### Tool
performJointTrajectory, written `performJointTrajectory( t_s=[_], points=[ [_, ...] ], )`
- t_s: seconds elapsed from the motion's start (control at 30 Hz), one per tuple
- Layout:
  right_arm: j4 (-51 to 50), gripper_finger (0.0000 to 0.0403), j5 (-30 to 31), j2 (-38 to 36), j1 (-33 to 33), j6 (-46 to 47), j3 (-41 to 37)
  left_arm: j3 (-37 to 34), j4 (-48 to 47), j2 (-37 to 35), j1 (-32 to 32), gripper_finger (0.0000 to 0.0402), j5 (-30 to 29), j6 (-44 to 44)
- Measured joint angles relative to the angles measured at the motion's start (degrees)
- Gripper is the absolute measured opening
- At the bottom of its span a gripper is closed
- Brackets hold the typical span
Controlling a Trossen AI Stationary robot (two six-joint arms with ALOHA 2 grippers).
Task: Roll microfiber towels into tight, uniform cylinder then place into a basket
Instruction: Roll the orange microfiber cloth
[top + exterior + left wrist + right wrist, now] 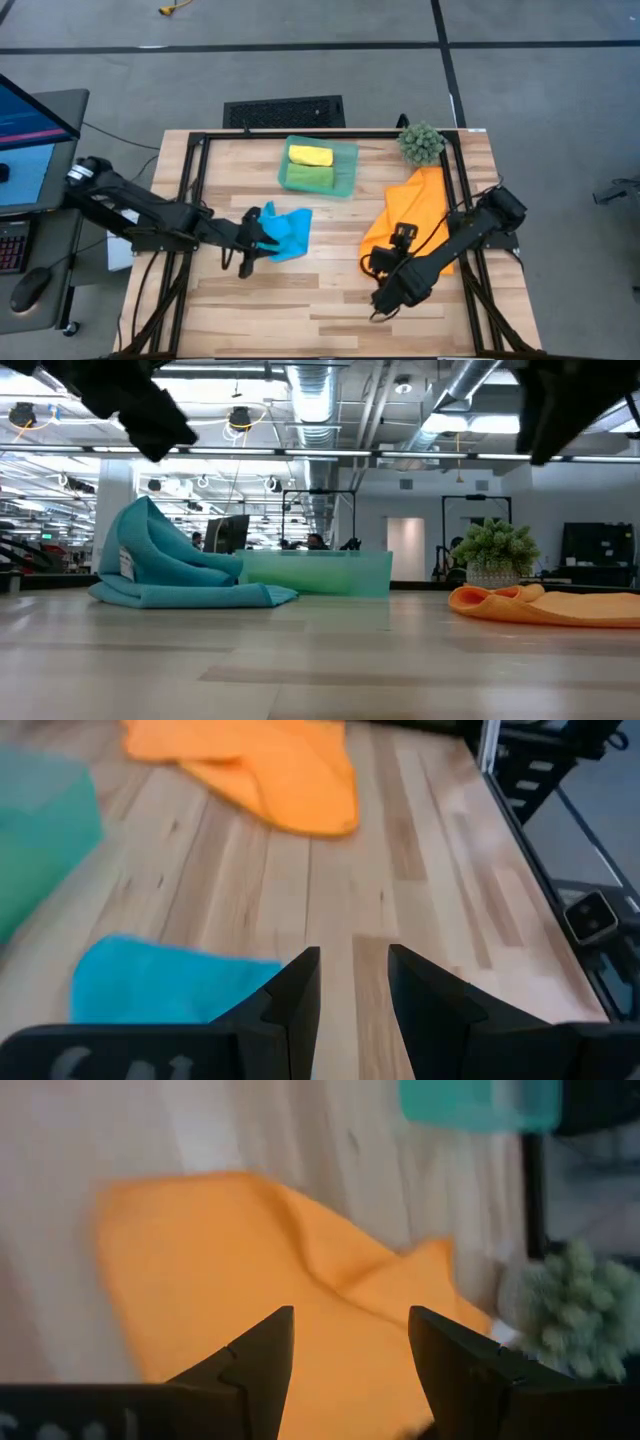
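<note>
Blue towel (288, 232) crumpled; plant ball (421, 143) seemingly touching orange towel (414, 215).

Two dark jointed arms, black wedge-shaped fingers (295, 995)

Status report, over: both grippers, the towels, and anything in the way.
Left gripper open beside blue towel. Right gripper open over orange towel. Yellow and green in basket. Plant ball beside orange towel.

Overhead, table-level and 2 wrist cameras apparently share the table (330, 290).
</note>
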Motion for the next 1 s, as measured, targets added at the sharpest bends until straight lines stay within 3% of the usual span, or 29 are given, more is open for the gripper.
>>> performJointTrajectory(
  t_s=[0.27, 0.57, 0.77, 1.0],
  points=[
    [-0.7, 0.0221, -1.8, -2.8, 0.7, 13.7, -14.1, 0.0, 10.6, 7.7, 0.1, 0.0110, -0.3, 5.2],
    [4.6, 0.0221, -0.2, -4.5, -3.8, 15.9, -22.9, 0.9, 10.6, 9.3, 0.1, 0.0110, -0.3, 5.4],
    [5.4, 0.0221, 5.1, -10.9, -13.5, 15.1, -28.1, 0.9, 10.5, 9.3, 0.1, 0.0110, -0.3, 5.2],
    [15.9, 0.0221, 5.8, -21.1, -29.8, 4.6, -32.4, 0.9, 9.8, 9.3, 0.1, 0.0110, -0.3, 5.1]
  ],
)
